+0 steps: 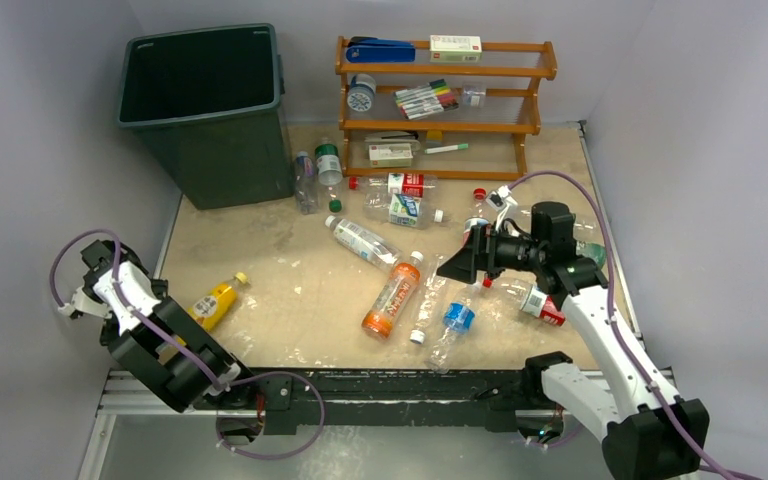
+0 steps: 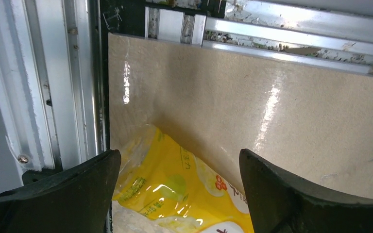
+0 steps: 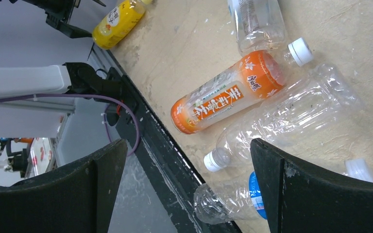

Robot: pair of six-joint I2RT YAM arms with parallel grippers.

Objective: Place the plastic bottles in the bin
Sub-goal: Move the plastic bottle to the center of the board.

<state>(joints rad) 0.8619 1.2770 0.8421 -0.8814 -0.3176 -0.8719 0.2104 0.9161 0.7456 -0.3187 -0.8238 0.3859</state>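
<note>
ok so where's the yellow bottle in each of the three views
top external: the yellow bottle lies at lower left, near the left edge of the table.
left wrist: the bottle is at bottom centre, cut off by the frame's lower edge.
right wrist: the bottle is at top left, on its side.
shared landmark: the beige tabletop it lies on shows in all three views.

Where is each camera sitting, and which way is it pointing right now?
Top external: high behind the bases, looking down over the table, bin, left arm, right arm.
Left wrist: aimed down at the table's near-left corner; yellow bottle between the open fingers of the left gripper.
Right wrist: above mid-table, facing left across it; orange bottle beyond the open right gripper.
Shared: the yellow bottle shows in all three.
</note>
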